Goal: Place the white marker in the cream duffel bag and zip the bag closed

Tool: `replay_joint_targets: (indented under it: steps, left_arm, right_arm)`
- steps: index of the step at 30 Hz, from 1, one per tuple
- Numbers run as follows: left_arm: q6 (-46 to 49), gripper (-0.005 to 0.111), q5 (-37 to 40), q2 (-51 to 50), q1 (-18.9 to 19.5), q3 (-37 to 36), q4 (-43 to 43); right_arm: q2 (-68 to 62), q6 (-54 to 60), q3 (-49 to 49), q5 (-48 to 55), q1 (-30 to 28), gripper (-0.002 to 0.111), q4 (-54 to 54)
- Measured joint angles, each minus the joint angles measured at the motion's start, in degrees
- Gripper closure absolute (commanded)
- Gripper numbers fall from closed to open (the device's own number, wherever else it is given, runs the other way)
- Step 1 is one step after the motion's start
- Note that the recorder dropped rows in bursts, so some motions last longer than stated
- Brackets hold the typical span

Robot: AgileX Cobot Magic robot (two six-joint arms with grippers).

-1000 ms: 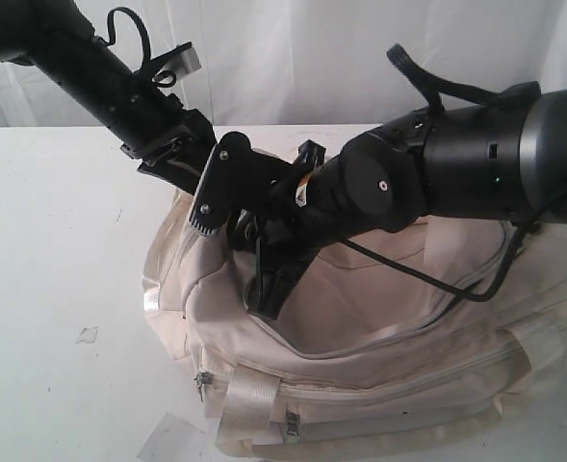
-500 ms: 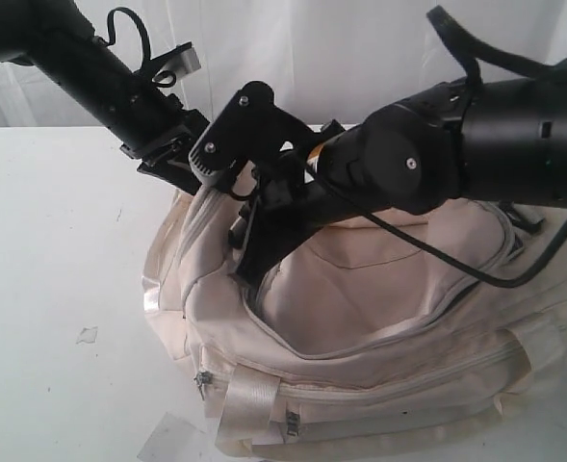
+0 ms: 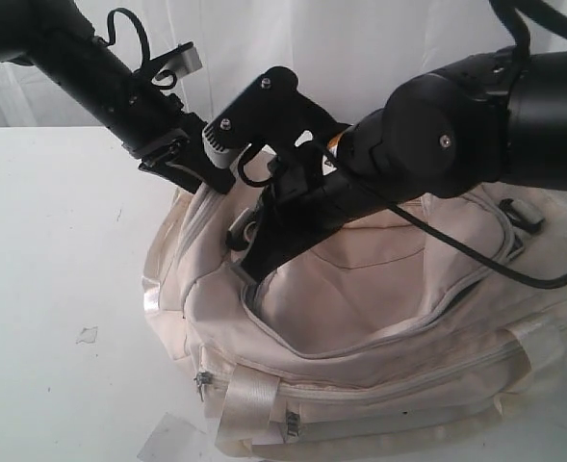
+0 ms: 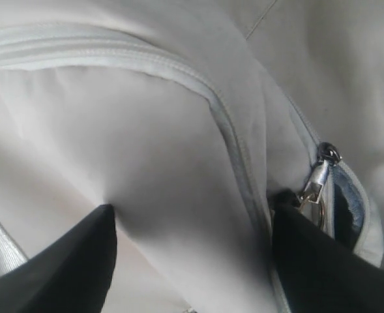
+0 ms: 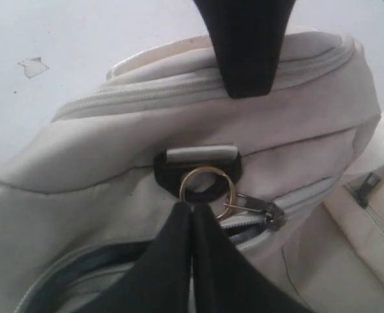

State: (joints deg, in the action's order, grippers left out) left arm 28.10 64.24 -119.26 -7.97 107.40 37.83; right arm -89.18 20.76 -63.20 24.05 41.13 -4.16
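The cream duffel bag lies on the white table with its top zip gaping open. The white marker is out of view. My left gripper presses on the bag's left end, open wide. Its fingers straddle a bulge of cream fabric beside the zip slider. My right gripper is shut at the left end of the opening. Its tips are in front of the rim of the brass zip ring, which hangs from the slider next to a black end clip.
Two paper scraps lie on the table to the left of and in front of the bag. A shiny strap handle and a side pocket zip face front. A white curtain hangs behind.
The right arm's body has swung up and to the right while its fingers stayed at the zip's left end and closed there. The left arm has not moved.
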Motion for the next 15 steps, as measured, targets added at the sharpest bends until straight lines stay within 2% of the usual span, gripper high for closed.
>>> replay_joint_targets:
  steps: [2, 5, 8, 11, 15]
  left_arm:
    - [0.22, 0.037, 0.00, 0.00, 0.00, 0.00, 0.00]
    - [0.34, 0.037, -0.06, 0.00, 0.00, 0.00, 0.00]
    - [0.45, 0.037, -0.06, 0.00, 0.00, 0.00, 0.00]
    - [0.45, 0.037, -0.06, 0.00, 0.00, 0.00, -0.12]
    - [0.45, 0.037, -0.06, 0.00, 0.00, 0.00, -0.12]
  right_arm:
    - [0.00, 0.00, 0.00, 0.00, 0.00, 0.102, 0.00]
    - [0.00, 0.77, 0.00, -0.12, 0.00, 0.082, 0.00]
    - [-0.37, 6.12, 0.00, -0.02, 0.12, 0.065, 0.00]
    - [-2.12, 13.69, 0.00, -0.30, 0.62, 0.064, 0.00]
    - [-5.27, 16.57, 0.00, -0.67, 1.03, 0.064, 0.00]
